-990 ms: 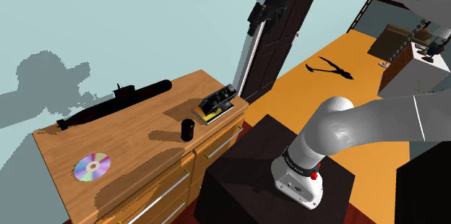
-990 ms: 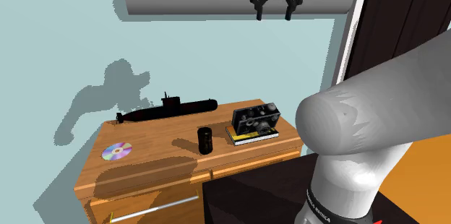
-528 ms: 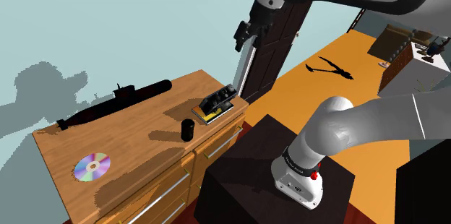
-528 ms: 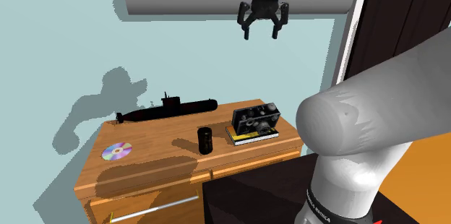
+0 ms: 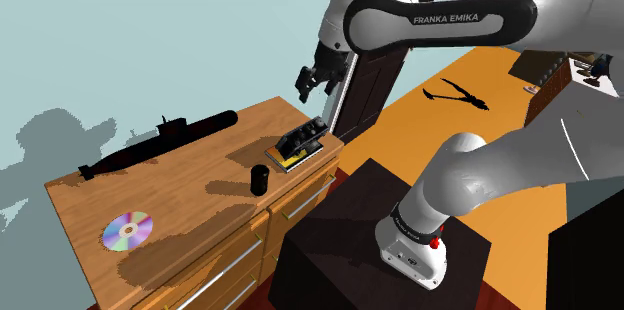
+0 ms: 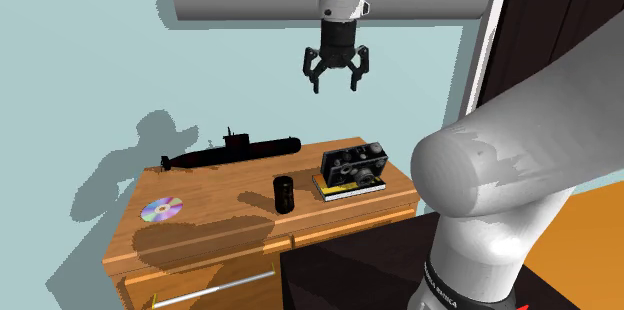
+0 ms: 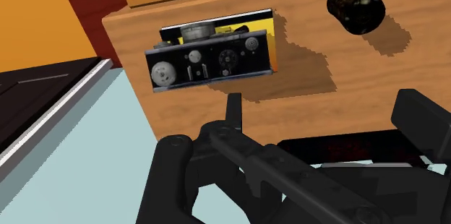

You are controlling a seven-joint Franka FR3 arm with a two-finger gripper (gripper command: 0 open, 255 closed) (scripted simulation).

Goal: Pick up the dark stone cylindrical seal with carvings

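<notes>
One dark cylindrical seal (image 6: 283, 194) stands upright on your table (image 6: 205, 190), near the camera (image 6: 352, 166) but not touching it. Well above that camera you'll see your claw (image 6: 335, 85) hanging with fingers spread wide, gripping nothing.

Carvings on the seal (image 5: 259, 178) are too small to make out in the shoulder view. The camera (image 6: 353, 165) covers most of the yellow book (image 6: 350, 191) beneath it. The lower frame edge cuts off the bench (image 5: 190, 190) front.
</notes>
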